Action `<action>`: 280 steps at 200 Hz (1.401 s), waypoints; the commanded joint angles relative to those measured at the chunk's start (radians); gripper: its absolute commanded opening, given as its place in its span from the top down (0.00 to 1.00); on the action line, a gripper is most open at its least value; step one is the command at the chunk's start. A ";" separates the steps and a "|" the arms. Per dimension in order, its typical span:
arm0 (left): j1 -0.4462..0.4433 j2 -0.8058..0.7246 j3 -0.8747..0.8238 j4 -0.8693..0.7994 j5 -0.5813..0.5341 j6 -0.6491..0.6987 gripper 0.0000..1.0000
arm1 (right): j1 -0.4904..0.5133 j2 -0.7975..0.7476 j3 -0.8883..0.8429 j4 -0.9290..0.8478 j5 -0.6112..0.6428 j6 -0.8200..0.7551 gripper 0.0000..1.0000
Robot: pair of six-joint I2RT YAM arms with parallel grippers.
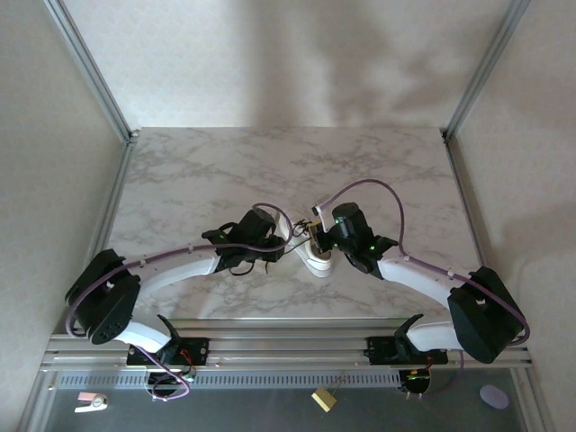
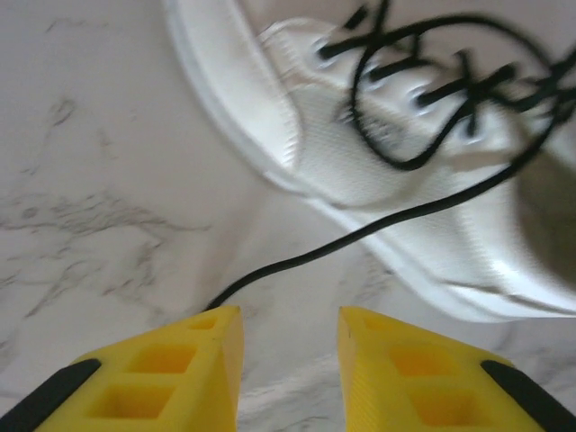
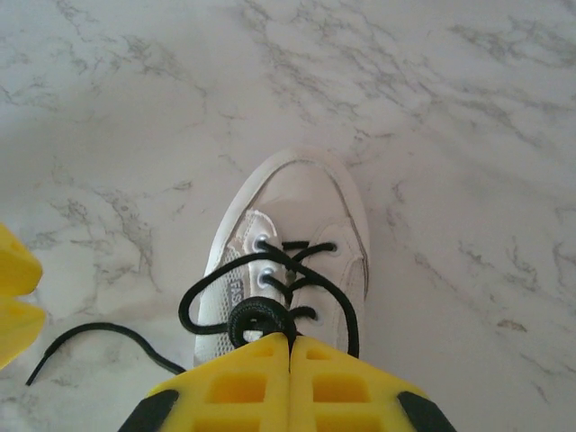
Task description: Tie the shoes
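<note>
On the counter, left of its middle, the left pincer is standing partly open, gripping nothing. One loose lace end is trailing across the marble to just beside its left fingertip, probably within reach for a fresh pinch. At centre, the white sneaker is sitting on its sole between both pincers. On the right, the right pincer is pressing fully closed at the bunched laces over the tongue. It seems to be pinning the crossing so the knot is not slackening.
</note>
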 commanded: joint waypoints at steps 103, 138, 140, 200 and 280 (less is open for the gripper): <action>-0.008 0.165 0.016 -0.157 -0.086 0.022 0.61 | -0.016 -0.026 0.057 -0.090 -0.062 0.052 1.00; -0.017 0.205 0.025 -0.140 -0.079 0.020 0.70 | -0.014 -0.026 0.054 -0.086 -0.063 0.049 1.00; -0.017 0.208 0.026 -0.138 -0.079 0.021 0.71 | -0.015 -0.026 0.054 -0.085 -0.063 0.049 1.00; -0.008 0.241 0.084 -0.146 -0.159 0.031 1.00 | -0.016 -0.044 0.038 -0.077 -0.063 0.040 1.00; 0.096 0.275 0.164 -0.106 -0.238 0.053 1.00 | -0.015 -0.057 0.002 -0.014 -0.162 0.029 1.00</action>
